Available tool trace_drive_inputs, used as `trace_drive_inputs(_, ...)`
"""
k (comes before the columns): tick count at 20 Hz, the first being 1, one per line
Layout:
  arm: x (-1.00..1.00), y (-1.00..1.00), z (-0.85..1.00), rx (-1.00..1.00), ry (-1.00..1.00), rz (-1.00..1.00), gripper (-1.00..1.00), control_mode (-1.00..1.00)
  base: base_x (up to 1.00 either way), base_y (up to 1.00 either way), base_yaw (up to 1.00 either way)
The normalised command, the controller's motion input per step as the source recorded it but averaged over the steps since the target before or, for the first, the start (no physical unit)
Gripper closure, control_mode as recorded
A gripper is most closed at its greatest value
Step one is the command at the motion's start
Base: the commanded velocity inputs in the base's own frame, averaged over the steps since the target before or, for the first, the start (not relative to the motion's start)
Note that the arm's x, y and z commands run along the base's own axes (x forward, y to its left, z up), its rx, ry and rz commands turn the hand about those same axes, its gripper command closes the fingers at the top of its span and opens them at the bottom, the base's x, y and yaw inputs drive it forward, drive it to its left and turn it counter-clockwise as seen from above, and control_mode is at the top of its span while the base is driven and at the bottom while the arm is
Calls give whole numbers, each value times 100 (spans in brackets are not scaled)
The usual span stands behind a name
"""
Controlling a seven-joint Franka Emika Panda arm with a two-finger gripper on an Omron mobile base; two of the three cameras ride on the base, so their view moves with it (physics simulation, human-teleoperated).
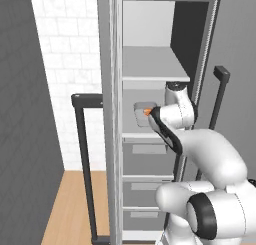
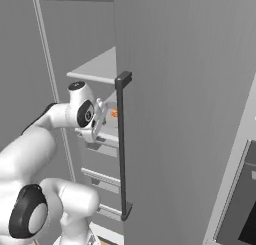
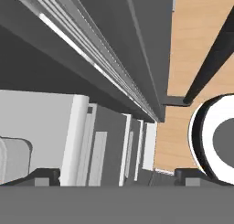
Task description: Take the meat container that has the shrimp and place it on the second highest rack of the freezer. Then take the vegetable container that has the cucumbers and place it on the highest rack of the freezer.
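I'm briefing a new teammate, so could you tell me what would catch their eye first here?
The white arm reaches into the open freezer, its gripper open beside a grey container with an orange item, on the second-highest rack. A tall dark door handle stands in the right base view's foreground.

My views are flat, evenly lit renders, soft and slightly blurred, without glare. Above my hand, the grey freezer's inner side wall (image 1: 187,34) sits in dark shadow.
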Motion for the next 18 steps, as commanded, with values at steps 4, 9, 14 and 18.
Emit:
trace_drive_inputs(4,-100,0,36,0,19,15,-100,-100,0,0,0)
trace_drive_inputs(9,-95,0,42,3,13,1,-100,-100,0,0,0)
trace_drive_inputs(14,-68,0,49,6,9,-11,-100,-100,0,0,0)
trace_drive_inputs(18,-53,0,40,10,8,-14,-100,-100,0,0,0)
